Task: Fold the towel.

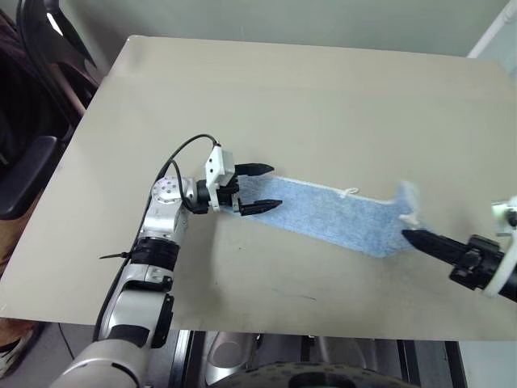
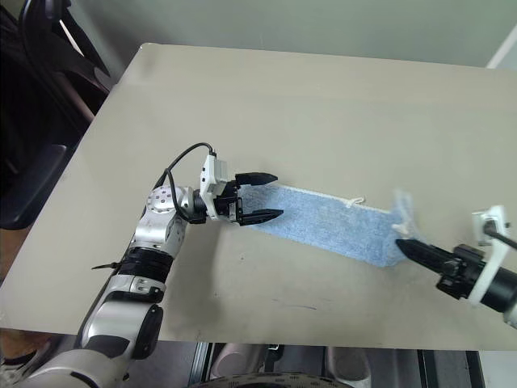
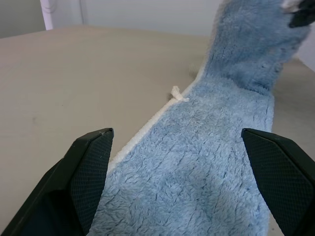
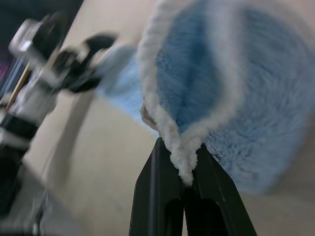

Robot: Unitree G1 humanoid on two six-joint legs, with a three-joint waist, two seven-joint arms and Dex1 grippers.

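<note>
- While the towel [image 1: 339, 217] lies as a long blue strip across the near middle of the table [image 1: 283, 105], I see its right end lifted off the surface.
- I note the white corded edging along its far side, with the small white loop [image 1: 350, 192] partway along that edge.
- I read the right gripper [image 4: 186, 173] as closed on the raised right corner; the white edging is pinched between its two black fingers.
- I read the left gripper [image 1: 260, 187] as wide, one finger on each side of the towel's left end, pointing along the strip.
- I see a dark chair [image 1: 32, 121] beyond the table's left edge.
</note>
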